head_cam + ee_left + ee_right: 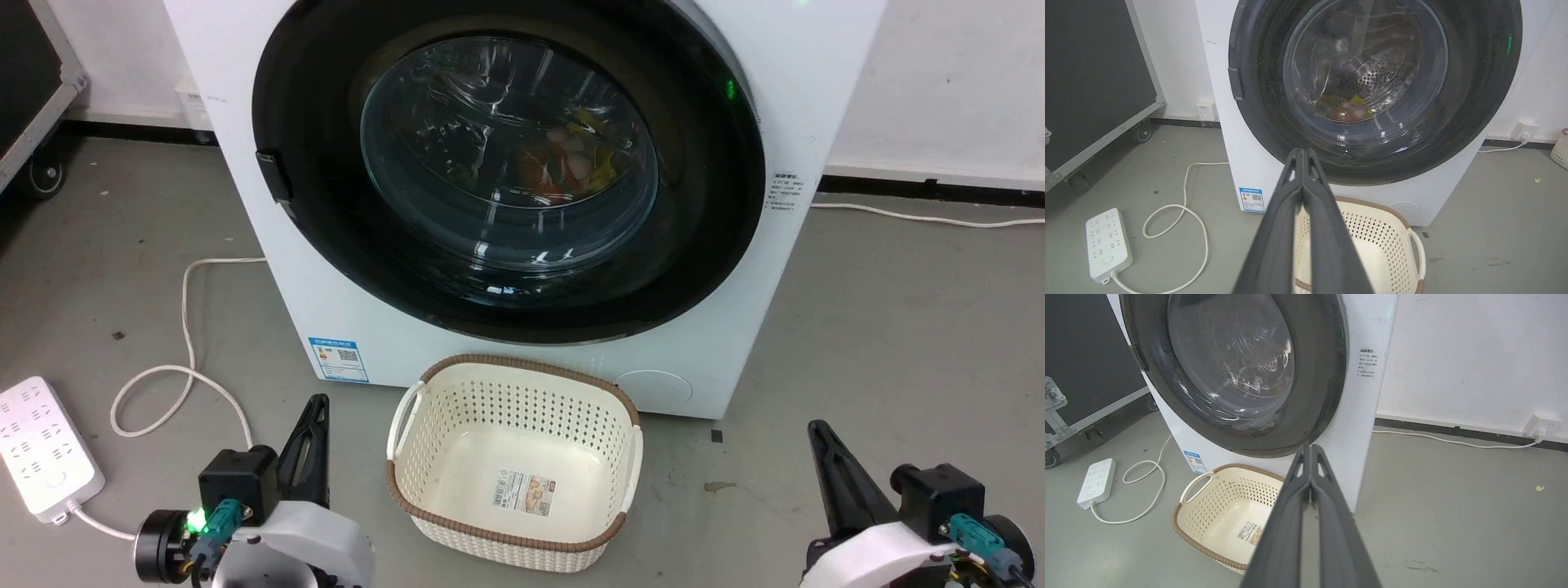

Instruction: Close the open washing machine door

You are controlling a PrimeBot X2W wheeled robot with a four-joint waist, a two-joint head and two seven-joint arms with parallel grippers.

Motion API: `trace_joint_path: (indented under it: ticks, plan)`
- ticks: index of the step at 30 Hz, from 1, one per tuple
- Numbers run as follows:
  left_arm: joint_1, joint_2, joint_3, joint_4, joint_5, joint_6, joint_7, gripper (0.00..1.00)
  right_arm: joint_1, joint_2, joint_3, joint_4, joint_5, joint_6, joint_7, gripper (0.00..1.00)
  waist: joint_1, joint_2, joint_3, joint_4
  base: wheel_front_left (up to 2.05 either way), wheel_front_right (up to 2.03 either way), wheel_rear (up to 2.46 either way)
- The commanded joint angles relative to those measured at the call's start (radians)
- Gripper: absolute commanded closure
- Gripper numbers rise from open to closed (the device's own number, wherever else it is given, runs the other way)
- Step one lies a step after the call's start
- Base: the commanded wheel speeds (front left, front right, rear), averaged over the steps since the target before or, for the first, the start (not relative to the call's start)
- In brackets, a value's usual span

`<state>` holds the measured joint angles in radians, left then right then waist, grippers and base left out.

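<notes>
One washing machine (pixel 816 98) filled the top of the frame, with one round door (pixel 506 155) and one blue label (pixel 337 359). There were two cream baskets: the near basket (pixel 424 490) at lower middle and the far basket (pixel 1560 149), cut by the right edge of the left wrist view. One power strip (pixel 41 449) lay at lower left. There were two white cords, the looped cord (pixel 188 327) and the wall cord (pixel 898 214). There were two pincers: the left pincer (pixel 318 400) and the right pincer (pixel 815 425).

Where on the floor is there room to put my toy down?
The grey floor right of the basket and washing machine is bare. Inside the basket is free. The left side is crowded: a power strip and a looped white cable.
</notes>
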<state>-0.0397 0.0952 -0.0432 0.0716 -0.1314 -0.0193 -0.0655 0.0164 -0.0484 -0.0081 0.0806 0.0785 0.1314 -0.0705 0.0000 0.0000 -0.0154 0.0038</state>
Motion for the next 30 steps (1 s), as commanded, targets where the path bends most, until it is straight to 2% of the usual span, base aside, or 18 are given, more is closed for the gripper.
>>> trace_joint_path:
  ticks: [1, 30]
  plan:
    - [0.015, -0.006, 0.006, -0.009, 0.012, 0.008, 0.003, 1.00, -0.011, -0.001, 0.002, -0.011, -0.006, -0.001, 0.005, 1.00, 0.0001, 0.0000, 0.000, 0.000, 0.00, 0.00, 0.00]
    - [0.033, -0.034, 0.033, -0.054, 0.098, 0.016, 0.048, 1.00, -0.015, -0.002, 0.006, -0.061, -0.058, -0.001, 0.052, 1.00, 0.0000, 0.0000, 0.011, -0.003, 0.00, 0.00, 0.00]
